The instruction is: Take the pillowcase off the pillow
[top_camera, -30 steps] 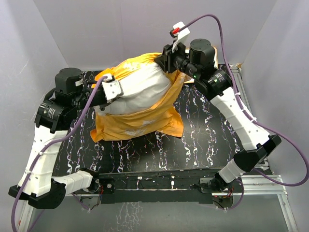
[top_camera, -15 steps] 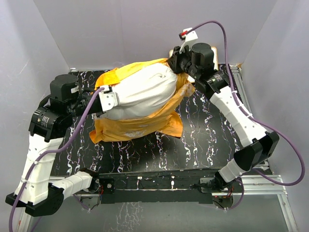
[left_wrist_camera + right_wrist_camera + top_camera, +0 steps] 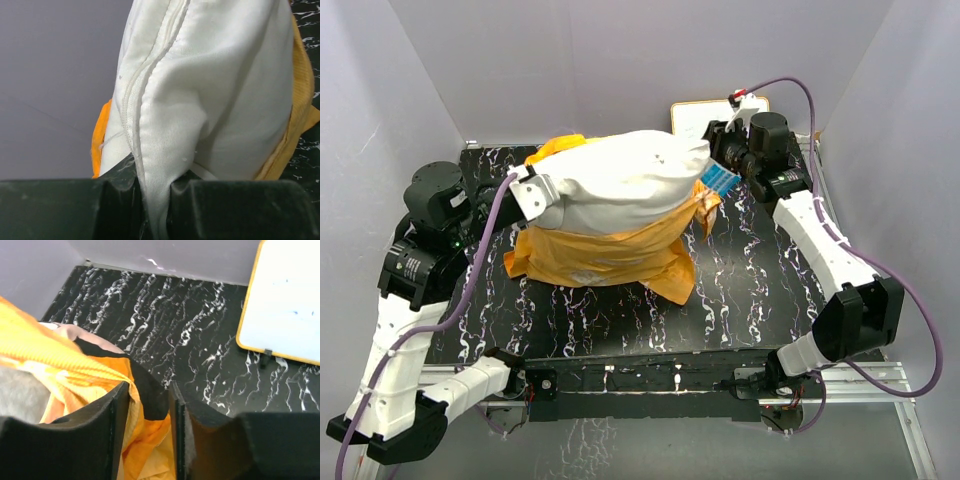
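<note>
The white pillow (image 3: 620, 180) hangs lifted above the table, mostly bare. My left gripper (image 3: 532, 190) is shut on its left end; in the left wrist view the fingers (image 3: 115, 210) pinch the pillow's seamed edge (image 3: 225, 100). The orange pillowcase (image 3: 600, 255) sags below the pillow and rests crumpled on the table; an orange edge shows in the left wrist view (image 3: 300, 100). My right gripper (image 3: 717, 160) sits at the pillow's right end, jaws apart. In the right wrist view (image 3: 150, 405) orange and black printed fabric (image 3: 60, 360) lies beyond and between the fingers, not pinched.
A small yellow-framed whiteboard (image 3: 700, 115) lies at the back right of the black marbled table (image 3: 750, 270), also in the right wrist view (image 3: 285, 305). Grey walls close in the back and sides. A blue striped tag (image 3: 718, 178) hangs by the right gripper.
The left gripper has lifted the pillow up and to the left. The pillowcase has slid down off most of it. The right gripper has moved right and let go of the orange fabric.
</note>
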`<action>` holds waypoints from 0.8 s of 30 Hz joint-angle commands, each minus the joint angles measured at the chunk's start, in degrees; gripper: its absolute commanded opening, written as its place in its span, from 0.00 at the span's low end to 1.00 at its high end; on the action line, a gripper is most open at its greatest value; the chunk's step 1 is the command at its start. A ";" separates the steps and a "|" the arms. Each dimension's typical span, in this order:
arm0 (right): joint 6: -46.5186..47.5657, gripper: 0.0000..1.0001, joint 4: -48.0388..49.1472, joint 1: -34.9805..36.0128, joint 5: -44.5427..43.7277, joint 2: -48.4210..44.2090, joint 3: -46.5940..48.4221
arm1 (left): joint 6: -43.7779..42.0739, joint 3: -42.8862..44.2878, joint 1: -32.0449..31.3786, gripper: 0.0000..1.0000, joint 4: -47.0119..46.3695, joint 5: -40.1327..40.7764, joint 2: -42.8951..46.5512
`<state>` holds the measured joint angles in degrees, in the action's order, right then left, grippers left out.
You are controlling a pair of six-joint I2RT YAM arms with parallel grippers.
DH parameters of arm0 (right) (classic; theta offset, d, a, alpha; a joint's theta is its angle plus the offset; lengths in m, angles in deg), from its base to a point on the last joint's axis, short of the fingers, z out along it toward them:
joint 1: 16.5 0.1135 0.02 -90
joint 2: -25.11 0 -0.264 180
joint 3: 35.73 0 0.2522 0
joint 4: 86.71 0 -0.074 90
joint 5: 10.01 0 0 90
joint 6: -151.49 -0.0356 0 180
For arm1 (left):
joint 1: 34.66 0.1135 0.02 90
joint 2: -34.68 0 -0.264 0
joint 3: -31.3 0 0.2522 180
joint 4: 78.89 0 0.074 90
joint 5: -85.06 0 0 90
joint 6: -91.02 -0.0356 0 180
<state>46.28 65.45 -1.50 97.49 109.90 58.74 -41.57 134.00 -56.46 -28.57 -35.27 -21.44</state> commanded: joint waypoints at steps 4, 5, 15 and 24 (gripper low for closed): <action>1.47 0.81 11.85 -2.21 4.99 -8.73 6.47 | 5.68 -2.02 0.36 0.00 -14.52 7.89 0.58; 1.46 0.84 12.39 -2.75 4.96 -9.10 8.90 | 5.72 -1.74 0.36 0.00 -13.80 7.04 0.30; 19.17 0.98 13.66 16.96 11.37 -7.89 19.58 | 3.63 -3.48 0.31 0.00 -8.48 -1.05 0.50; 31.96 0.98 -5.46 25.55 22.99 -1.57 24.31 | 4.14 -1.16 0.36 0.00 -5.64 -2.67 -0.34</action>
<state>70.79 70.56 22.85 115.17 105.51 79.40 -37.40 130.66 -56.46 -35.78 -35.45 -21.95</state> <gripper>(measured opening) 0.982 0.088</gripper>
